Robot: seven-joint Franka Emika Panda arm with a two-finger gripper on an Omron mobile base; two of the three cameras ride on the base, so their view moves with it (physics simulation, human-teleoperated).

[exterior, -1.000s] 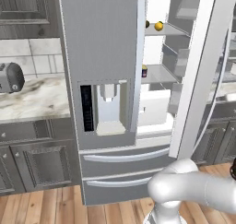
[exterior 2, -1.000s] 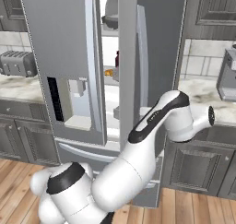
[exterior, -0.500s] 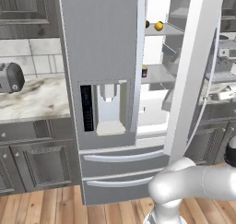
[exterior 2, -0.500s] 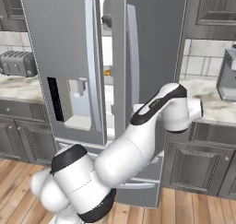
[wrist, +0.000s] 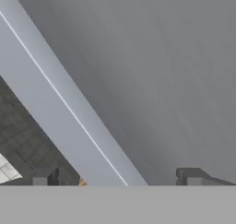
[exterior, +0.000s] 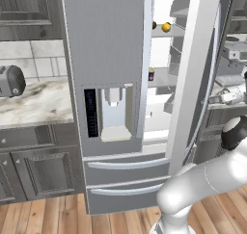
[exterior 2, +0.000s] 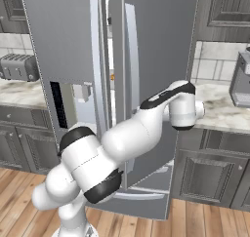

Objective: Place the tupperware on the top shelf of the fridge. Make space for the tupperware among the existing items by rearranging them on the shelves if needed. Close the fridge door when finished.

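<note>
Gripper was wide open and empty, both fingertips spread at the bottom of the hand view, facing the outer steel face of the fridge's right door. A pale diagonal strip ran across that view; probably the door handle or the door's edge, couldn't tell which

Fridge: left door shut, right door ajar, with a gap open onto the interior. Through the gap, a yellow fruit sat on the top shelf with a dark item just beside it, and a small can stood on the shelf below

Tupperware: couldn't make it out. I wasn't holding it. If it was on the top shelf, it was hidden behind the door, so I couldn't confirm placement

My read was that the step in hand was closing the door, with my arm wrapped round the outside of it

To do it well:
- push flat on the steel face, on the handle side away from the hinge, for leverage
- keep the gripper open and square to the panel, so a fingertip doesn't hook the handle
- follow the door's arc rather than push straight
- ease off near the seal, so nothing on the shelves gets shaken
- check the gap is gone before backing off
</note>
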